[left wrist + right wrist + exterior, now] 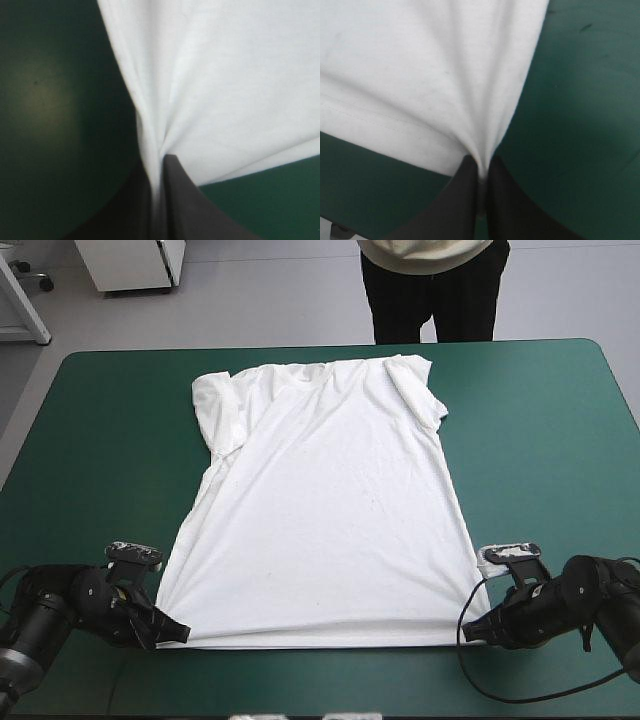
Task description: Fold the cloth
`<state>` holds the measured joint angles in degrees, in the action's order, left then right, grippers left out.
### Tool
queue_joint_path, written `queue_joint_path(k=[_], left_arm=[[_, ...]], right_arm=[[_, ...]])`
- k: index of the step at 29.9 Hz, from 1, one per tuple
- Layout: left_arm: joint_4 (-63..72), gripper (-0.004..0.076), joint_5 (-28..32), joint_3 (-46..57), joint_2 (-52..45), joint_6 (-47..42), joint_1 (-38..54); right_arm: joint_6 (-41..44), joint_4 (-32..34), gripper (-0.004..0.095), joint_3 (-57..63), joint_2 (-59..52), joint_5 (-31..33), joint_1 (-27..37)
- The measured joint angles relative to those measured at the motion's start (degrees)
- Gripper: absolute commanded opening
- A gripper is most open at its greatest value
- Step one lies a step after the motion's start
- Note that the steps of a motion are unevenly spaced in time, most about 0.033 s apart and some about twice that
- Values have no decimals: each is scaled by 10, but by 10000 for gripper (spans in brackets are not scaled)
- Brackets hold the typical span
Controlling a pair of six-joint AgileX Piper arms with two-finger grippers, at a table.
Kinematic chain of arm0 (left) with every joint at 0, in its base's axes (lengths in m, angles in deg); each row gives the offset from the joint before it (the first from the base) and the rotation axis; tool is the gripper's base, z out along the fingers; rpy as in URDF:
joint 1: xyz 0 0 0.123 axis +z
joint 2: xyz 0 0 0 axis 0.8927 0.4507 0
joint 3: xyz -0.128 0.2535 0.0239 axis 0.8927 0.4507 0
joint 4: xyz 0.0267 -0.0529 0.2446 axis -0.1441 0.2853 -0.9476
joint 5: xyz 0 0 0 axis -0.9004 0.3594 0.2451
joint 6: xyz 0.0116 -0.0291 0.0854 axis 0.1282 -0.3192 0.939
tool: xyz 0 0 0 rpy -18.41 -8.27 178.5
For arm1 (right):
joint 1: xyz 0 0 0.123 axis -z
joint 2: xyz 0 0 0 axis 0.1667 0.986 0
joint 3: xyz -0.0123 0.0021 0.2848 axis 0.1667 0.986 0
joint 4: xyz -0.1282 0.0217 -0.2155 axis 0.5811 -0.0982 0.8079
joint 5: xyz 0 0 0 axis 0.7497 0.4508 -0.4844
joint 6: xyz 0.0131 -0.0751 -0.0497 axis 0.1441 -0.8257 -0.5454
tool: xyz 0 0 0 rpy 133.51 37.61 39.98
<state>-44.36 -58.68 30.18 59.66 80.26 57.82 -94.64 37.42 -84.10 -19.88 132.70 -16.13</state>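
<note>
T-shirt's [225, 75] corner apparently lies hidden inside left claw [161, 159].

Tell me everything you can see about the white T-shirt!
The T-shirt is white, short-sleeved and looks like thin, soft cloth. It lies spread flat on the teal-green cover, collar toward the far edge, hem toward the near edge. Both sleeves are rumpled and partly folded in. The left gripper and the right gripper are each shut on a hem corner, and the cloth bunches into pleats there.
</note>
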Motion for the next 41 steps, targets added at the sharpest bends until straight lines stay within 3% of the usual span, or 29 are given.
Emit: queue_joint_path(k=[8, 12, 16, 23, 26, 35, 41], left_arm=[[17, -9, 7, 8, -3, 8, 0], [19, 1, 7, 8, -3, 14, 0], [26, 103, 7, 8, -3, 24, 0], [36, 382, 10, 8, -3, 26, 0], [40, 449, 16, 2, -3, 26, 0], [38, 452, 57, -178, 16, -4, 0], [31, 452, 103, -273, 131, -16, 0]], right_arm=[[0, 0, 1, 14, -1, -15, 0], [0, 0, 114, 15, -1, -15, 2], [0, 0, 226, 15, -1, -15, 3], [0, 0, 363, 14, -1, -15, 3], [-3, 1, 392, -5, -1, -6, 3], [9, 32, 391, -194, 4, -25, 3], [13, 47, 391, -292, 49, -32, 3]])
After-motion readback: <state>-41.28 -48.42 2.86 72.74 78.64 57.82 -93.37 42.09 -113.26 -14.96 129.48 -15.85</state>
